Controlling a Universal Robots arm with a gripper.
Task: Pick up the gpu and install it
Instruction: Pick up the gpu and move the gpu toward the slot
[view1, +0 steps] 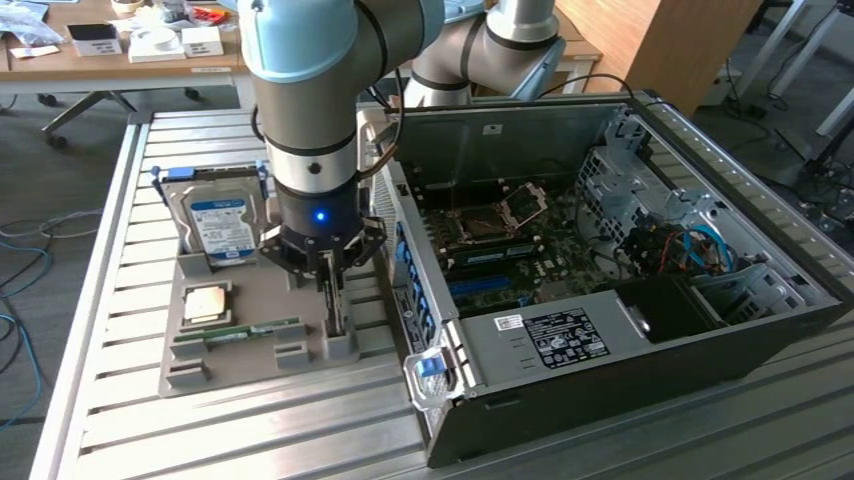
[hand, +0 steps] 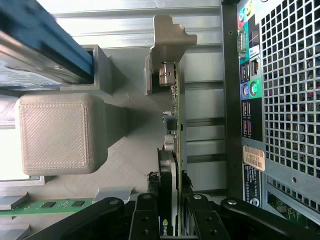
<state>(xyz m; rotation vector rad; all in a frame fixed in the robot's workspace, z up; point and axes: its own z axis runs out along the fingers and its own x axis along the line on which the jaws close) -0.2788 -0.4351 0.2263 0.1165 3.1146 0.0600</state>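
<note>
Trouble starts with the grip. My gripper (hand: 169, 182) straddles the gpu (hand: 175, 125), which stands on edge in a slot of the grey holder (view1: 254, 300), just beside the rear of the case (hand: 290, 75). Whether I am already pinching the card or only bracketing it, I cannot tell.

I judge three risks. If I take hold off-centre on so thin a card, it may tilt and jam in its slot, or drag the holder along. The far end of the card sits against a post (hand: 170, 35) of the holder, so a crooked pull could snag it there. A hold that is too light on the smooth black face could let the card slip, and too hard a one bears on the parts soldered to the board. The case stands close enough that a swing to the side could knock the card against it.

As for writing, a small green-and-white mark (hand: 164, 231) on the card's black face looks like the Nvidia logo. The sticker (hand: 253, 165) on the case's rear carries print too small to read. So do the power supply's label (view1: 561, 335) and the blue-and-white label of the hard drive (view1: 220, 225).
</note>
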